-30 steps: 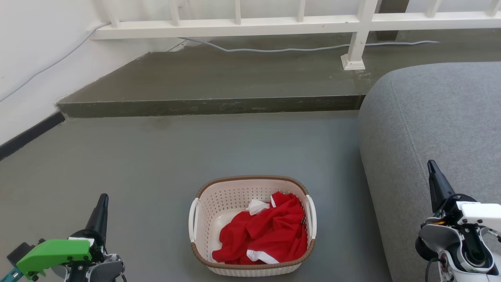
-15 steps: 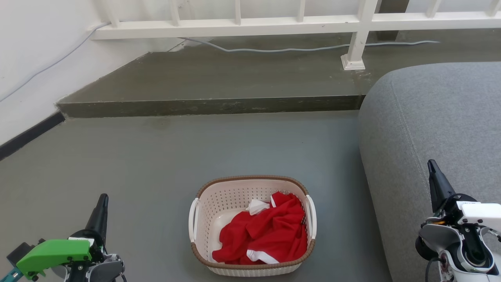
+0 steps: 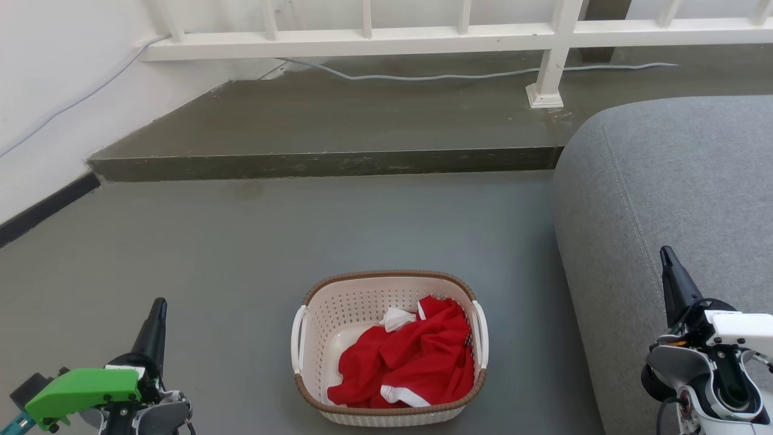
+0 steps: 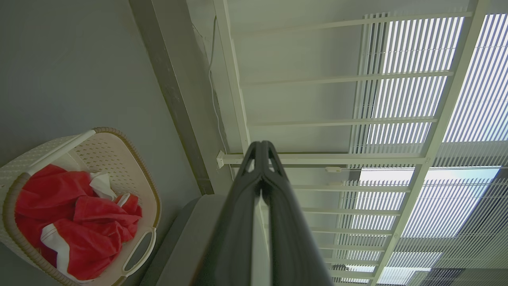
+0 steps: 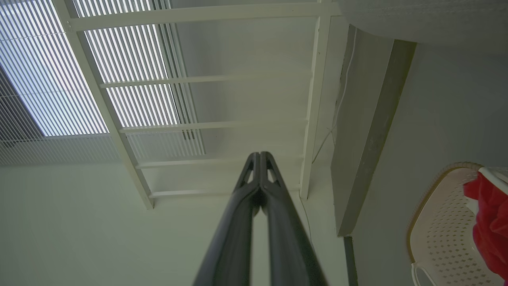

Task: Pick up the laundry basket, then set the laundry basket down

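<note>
Grey floor (image 3: 241, 254), low step (image 3: 326, 163) and white railing (image 3: 423, 36) at the back, grey sofa (image 3: 676, 181) on the right. Basket (image 3: 362, 299) sits upright on the floor, centre-bottom of the head view, near the sofa but not touching it, rim level. Red garment (image 3: 416, 359) with white trim is bunched inside, mostly on the right half, and nothing hangs over the rim. Both side handles (image 3: 297, 338) are free. Left tool (image 3: 159, 305) is low on the left, fingers clenched tip to tip with nothing between them. Its wrist view agrees: it points past the basket toward the railing. Right tool (image 3: 665, 254) is the same, pressed closed and empty, in front of the sofa. One tool on each side of the basket, both well apart from it, no contact anywhere. Progress, my read: basket is down on the floor and nobody is gripping it. That fits two cases, either a basket waiting to be lifted, or one lifted, put down again and let go. These views can't separate them. In the first case the whole lift-and-place is left, in the second nothing is.
</note>
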